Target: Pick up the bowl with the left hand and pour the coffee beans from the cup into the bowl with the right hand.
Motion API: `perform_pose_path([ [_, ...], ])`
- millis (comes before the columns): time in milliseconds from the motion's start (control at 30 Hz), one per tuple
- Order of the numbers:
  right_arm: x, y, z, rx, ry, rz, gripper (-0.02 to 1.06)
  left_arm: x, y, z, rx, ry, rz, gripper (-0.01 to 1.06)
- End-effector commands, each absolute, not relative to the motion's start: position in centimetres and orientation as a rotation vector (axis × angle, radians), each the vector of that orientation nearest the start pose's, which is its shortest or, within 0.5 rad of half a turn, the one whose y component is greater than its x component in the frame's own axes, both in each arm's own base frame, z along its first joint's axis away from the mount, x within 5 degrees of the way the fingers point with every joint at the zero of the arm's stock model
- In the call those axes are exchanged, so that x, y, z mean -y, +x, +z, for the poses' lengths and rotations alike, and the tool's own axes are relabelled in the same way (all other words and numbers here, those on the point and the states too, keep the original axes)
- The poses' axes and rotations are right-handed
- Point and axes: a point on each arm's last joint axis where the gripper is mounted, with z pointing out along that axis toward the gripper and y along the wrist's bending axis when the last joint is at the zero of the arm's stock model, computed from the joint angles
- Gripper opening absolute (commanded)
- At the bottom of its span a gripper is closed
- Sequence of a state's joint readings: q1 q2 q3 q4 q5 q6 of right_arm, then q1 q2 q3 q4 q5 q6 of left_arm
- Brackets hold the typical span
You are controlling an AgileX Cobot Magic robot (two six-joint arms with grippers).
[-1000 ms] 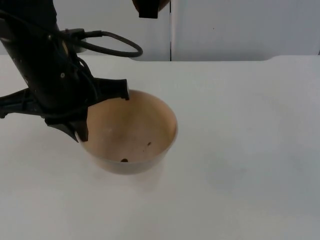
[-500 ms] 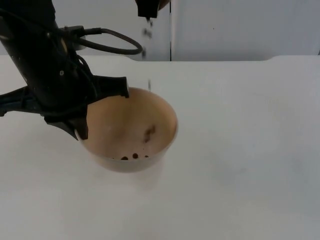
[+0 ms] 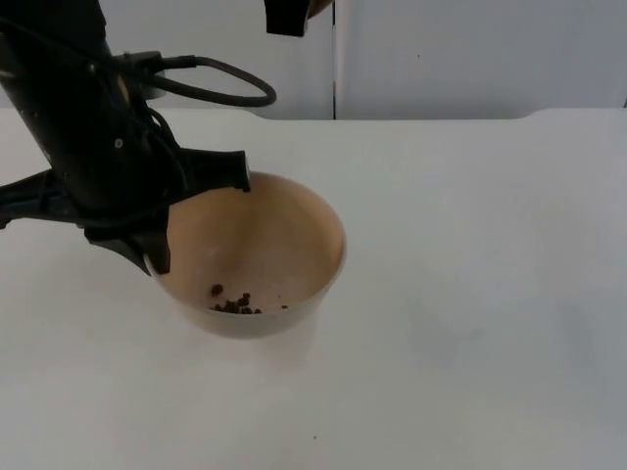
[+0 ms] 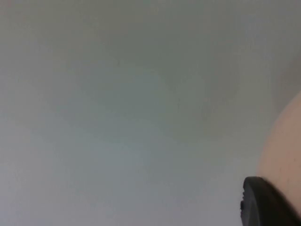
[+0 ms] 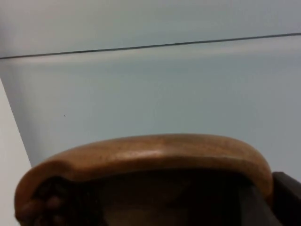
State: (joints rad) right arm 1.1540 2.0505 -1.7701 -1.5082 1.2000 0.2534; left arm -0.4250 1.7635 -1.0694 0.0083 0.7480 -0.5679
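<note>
Here the left gripper [image 3: 157, 220] clamps the bowl [image 3: 250, 257] rim; the right gripper [image 3: 289, 15] clamps the tipped cup [image 5: 141, 160]. Best pour slowly, beans [image 3: 233, 305] landing centrally.

- The bowl [image 3: 257, 250] was pale tan inside, lighter cream along its outer wall.
- The coffee beans [image 3: 233, 305] were dark brown, nearly black.
- The cup [image 5: 146, 165] was warm honey-brown wood with a shadowed dark interior.
- The table [image 3: 470, 294] was plain white.
- The partition wall [image 3: 470, 54] was light grey.
- The left gripper [image 3: 162, 211] was black.
</note>
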Motion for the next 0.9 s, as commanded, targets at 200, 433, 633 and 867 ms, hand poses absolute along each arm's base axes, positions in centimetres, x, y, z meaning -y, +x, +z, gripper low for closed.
perform_pose_path([
  [200, -39.4, 24.1, 31.4, -1.341, -1.234, -0.982, 0.0, 13.9, 30.2, 18.2, -2.929, -0.219, -0.171, 0.0],
  [433, -39.0, 24.3, 31.6, -1.378, -1.222, -0.962, 0.0, 13.9, 30.2, 18.2, -2.927, -0.219, -0.172, 0.0],
  [633, -37.8, 25.1, 32.2, -1.486, -1.193, -0.901, 0.0, 13.9, 30.2, 18.2, -2.927, -0.219, -0.172, 0.0],
  [867, -35.8, 26.4, 34.0, -1.619, -1.13, -0.753, 0.0, 13.9, 30.3, 18.2, -2.921, -0.218, -0.176, 0.0],
])
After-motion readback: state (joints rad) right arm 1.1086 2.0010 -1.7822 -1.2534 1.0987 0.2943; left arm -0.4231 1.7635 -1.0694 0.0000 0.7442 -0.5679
